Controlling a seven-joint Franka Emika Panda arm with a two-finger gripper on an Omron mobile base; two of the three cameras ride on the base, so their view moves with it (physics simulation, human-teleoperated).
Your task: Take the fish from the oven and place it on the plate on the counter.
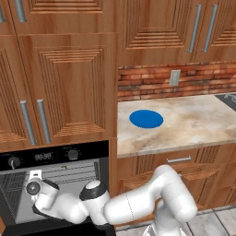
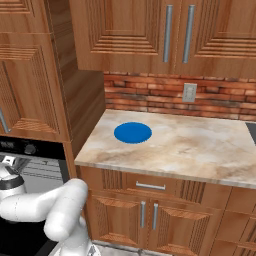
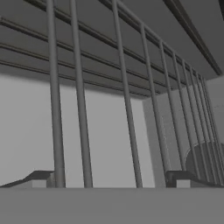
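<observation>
A: Fish first — where does the small olive-green fish lie from the claw?

B: I cannot tell. In the hand view the two dark finger tips of the gripper (image 3: 111,178) stand wide apart with nothing between them, and ahead of them run the grey wire bars of an oven rack (image 3: 127,100) with the pale grey inner wall behind. No fish is to be made out among the bars, so neither its direction nor its long axis can be read.

A: And the arm's pose?

B: The white arm folds low and leftward, elbow bent, its wrist (image 1: 34,184) reaching into the open front of the black built-in wall oven (image 1: 55,156) just under the knob-and-display panel. From the right base view the forearm (image 2: 35,205) lies nearly level, pointing into the cavity. The hand looks along and slightly up at the rack.

A: Where must the fish end up?

B: On the flat round bright blue plate (image 1: 146,118), which sits on the beige marbled stone counter (image 1: 198,124) near its left edge, by the tall wooden cabinet side, roughly midway between front edge and brick back wall. It is bare.

A: Your judgement of the next move?

B: Likely the hand has to tip or drop until the fish comes into sight on a rack; until then closing would be blind. The carry afterwards goes up and to the right.
</observation>
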